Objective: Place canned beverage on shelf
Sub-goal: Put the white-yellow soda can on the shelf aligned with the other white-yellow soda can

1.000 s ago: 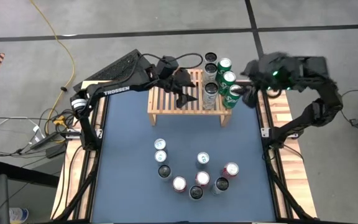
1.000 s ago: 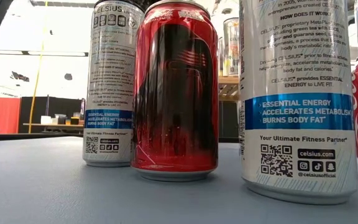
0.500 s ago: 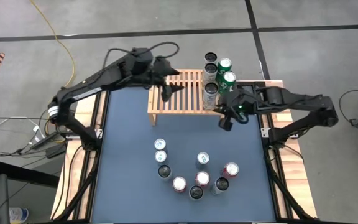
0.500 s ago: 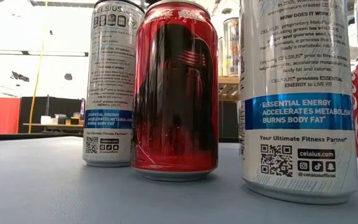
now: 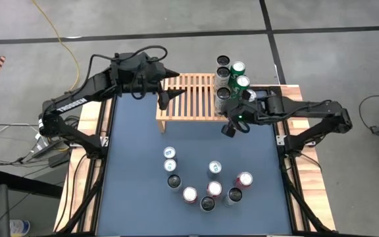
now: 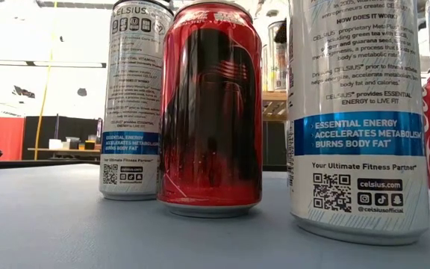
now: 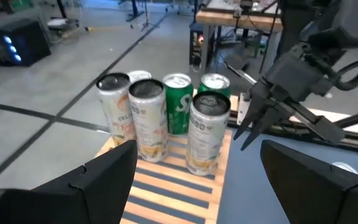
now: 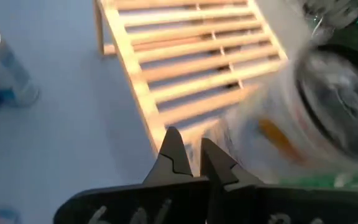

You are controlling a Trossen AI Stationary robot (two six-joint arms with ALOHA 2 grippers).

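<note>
Wooden shelf stands at the far edge of the tabletop, about midway along it. Six cans stand in a tight group at the shelf's right end: three silver-and-dark cans and three green cans; the left wrist view shows the same six upright together. The rest of the slats are bare. On the blue tabletop, toward the near edge, nine more cans stand upright in a loose U shape, among them two red-topped ones. In the low view a red can stands between two white cans, close to the camera. Right gripper hangs just off the shelf's near right corner, fingers pinched together, holding nothing. Left gripper sits over the shelf's left end, fingers spread wide and empty. Yellow cable lies on the floor beyond the tabletop's far left corner.
</note>
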